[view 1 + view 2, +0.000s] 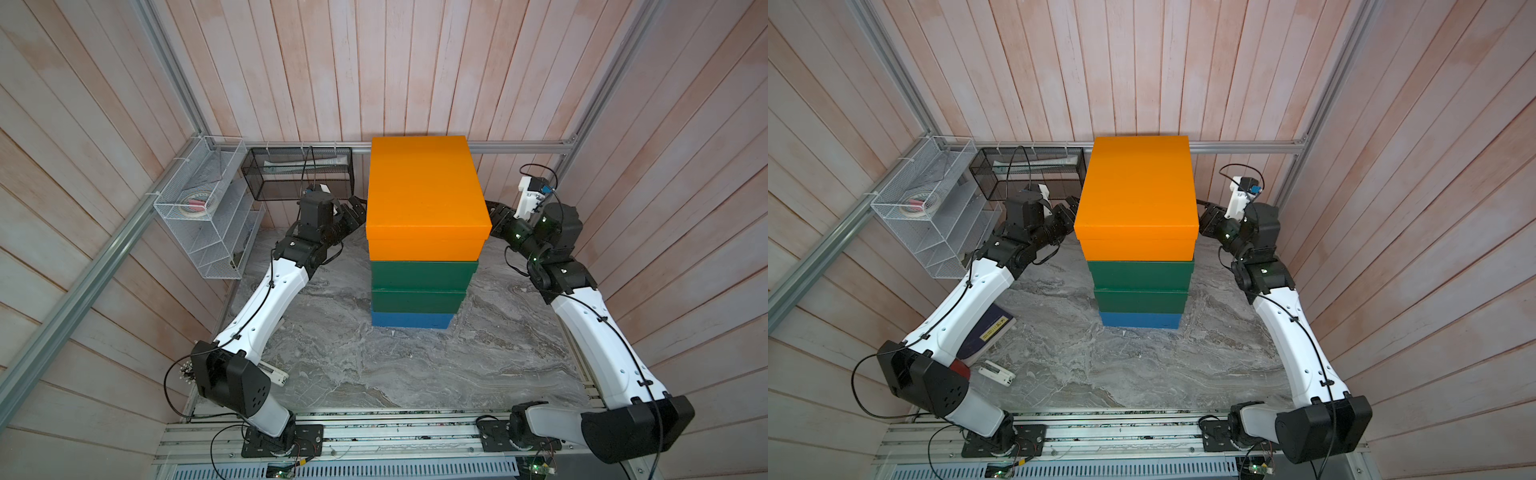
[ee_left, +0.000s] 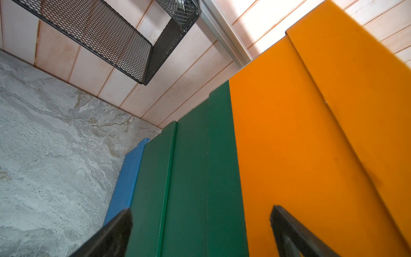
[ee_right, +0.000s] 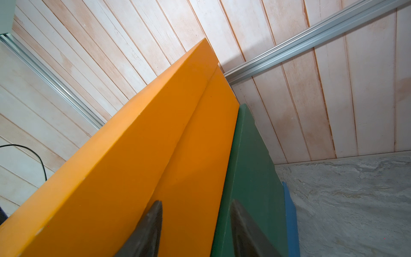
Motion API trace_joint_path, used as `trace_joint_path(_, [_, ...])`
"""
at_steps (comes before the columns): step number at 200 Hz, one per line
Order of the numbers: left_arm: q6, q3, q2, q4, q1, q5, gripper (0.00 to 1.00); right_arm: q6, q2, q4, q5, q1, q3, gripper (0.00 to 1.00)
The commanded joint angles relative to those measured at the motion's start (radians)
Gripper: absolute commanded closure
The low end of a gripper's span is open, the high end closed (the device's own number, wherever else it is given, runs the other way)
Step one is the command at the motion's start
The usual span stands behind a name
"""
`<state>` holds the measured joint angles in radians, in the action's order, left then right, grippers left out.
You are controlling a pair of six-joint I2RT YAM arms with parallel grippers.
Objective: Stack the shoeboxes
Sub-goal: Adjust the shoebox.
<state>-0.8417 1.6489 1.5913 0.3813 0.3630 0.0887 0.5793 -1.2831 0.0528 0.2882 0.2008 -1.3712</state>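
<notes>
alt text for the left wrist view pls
Close side view of a stack of four boxes: orange box on top, upper green box, lower green box, blue box on the grey table. The left hand is open, facing it.

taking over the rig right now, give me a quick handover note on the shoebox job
Left hand: open, empty, close beside the stack.
Right hand: open, empty, by the orange box.
Stack on the table: blue box at the bottom, lower green box, upper green box, orange box on top.
Done: all four stacked.
To do: probably nudging the orange box a little right to line it up, then backing both arms away.
</notes>
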Motion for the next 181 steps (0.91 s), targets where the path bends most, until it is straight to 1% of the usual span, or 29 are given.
trace_joint_path(1, [0.011, -0.007, -0.012, -0.019, 0.016, 0.03, 0.0, 0.003, -0.007, -0.007, 0.028, 0.002, -0.002, 0.49])
trace_joint_path(28, [0.017, 0.025, 0.012, -0.005, 0.016, 0.031, 0.0, 0.012, 0.0, -0.019, 0.033, 0.004, 0.012, 0.49])
trace_joint_path(49, [0.006, 0.022, 0.017, -0.014, 0.016, 0.045, 0.0, 0.002, 0.0, -0.009, 0.022, 0.002, 0.007, 0.47])
trace_joint_path(64, [0.003, 0.02, 0.017, -0.015, 0.016, 0.042, 0.0, 0.001, -0.008, 0.002, 0.022, -0.01, -0.002, 0.45])
trace_joint_path(107, [0.001, 0.03, 0.019, -0.018, 0.018, 0.043, 0.0, 0.021, -0.004, -0.003, 0.008, -0.058, 0.014, 0.45])
trace_joint_path(143, [-0.001, 0.038, 0.02, -0.013, 0.021, 0.039, 0.0, 0.021, 0.005, 0.0, 0.004, -0.072, 0.026, 0.44])
trace_joint_path(181, [0.016, 0.04, 0.009, 0.013, 0.019, -0.004, 0.0, 0.025, 0.004, -0.003, 0.022, -0.077, 0.036, 0.45])
